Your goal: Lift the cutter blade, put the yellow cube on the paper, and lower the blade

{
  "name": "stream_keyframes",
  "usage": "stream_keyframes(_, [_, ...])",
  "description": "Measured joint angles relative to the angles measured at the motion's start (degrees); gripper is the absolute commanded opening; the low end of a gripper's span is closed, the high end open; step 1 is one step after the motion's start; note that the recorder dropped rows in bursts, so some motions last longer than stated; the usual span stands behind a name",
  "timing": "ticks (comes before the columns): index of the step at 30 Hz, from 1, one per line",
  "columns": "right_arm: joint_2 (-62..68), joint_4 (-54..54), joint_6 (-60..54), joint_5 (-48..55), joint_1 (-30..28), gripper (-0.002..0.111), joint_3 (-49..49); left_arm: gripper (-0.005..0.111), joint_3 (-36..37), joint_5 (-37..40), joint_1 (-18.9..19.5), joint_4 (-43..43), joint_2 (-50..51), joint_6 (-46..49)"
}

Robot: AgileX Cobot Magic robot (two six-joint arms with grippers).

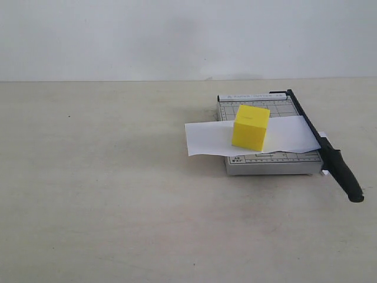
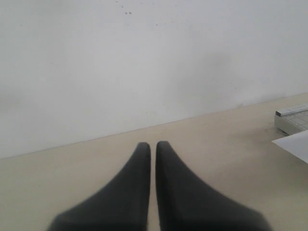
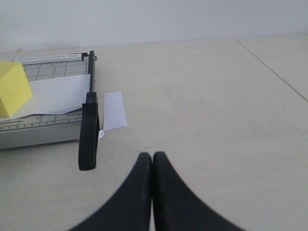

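The yellow cube [image 1: 251,127] [image 3: 12,88] rests on the white paper [image 1: 206,139] [image 3: 57,94], which lies across the grey gridded cutter board [image 1: 268,163] [image 3: 33,132]. The cutter blade [image 1: 330,154] [image 3: 89,127] lies down flat along the board's right edge, its thick black handle sticking out past the front. A cut strip of paper [image 3: 114,110] lies beside the blade on the table. Neither arm shows in the exterior view. My left gripper [image 2: 153,143] is shut and empty, well away from the board's corner [image 2: 292,119]. My right gripper [image 3: 152,155] is shut and empty, well back from the handle.
The beige table [image 1: 106,194] runs to a white wall [image 1: 177,35] behind. A thin seam line [image 3: 274,72] crosses the table in the right wrist view.
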Motion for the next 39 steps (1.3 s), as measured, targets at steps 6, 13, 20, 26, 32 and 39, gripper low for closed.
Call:
stream_keyframes(6, [0.0,0.0,0.0,0.0,0.0,0.000,0.0,0.005,0.0,-14.8,9.3,-0.5,-3.9,-2.9])
stream_keyframes(13, [0.0,0.0,0.0,0.0,0.0,0.000,0.0,0.005,0.0,-28.1,11.1,-0.5,-5.6,-20.4])
stream_keyframes(20, [0.0,0.0,0.0,0.0,0.0,0.000,0.0,0.005,0.0,-34.2,11.1,-6.8,-9.1,-23.6])
stream_keyframes(26, [0.0,0.0,0.0,0.0,0.0,0.000,0.0,0.005,0.0,-35.0,11.1,-24.9,-13.2,-13.8])
stream_keyframes(32, [0.0,0.0,0.0,0.0,0.0,0.000,0.0,0.005,0.0,-32.5,11.1,-54.9,-13.6,22.9])
stream_keyframes(39, [0.0,0.0,0.0,0.0,0.0,0.000,0.0,0.005,0.9,-14.8,11.1,-96.7,-13.6,83.0])
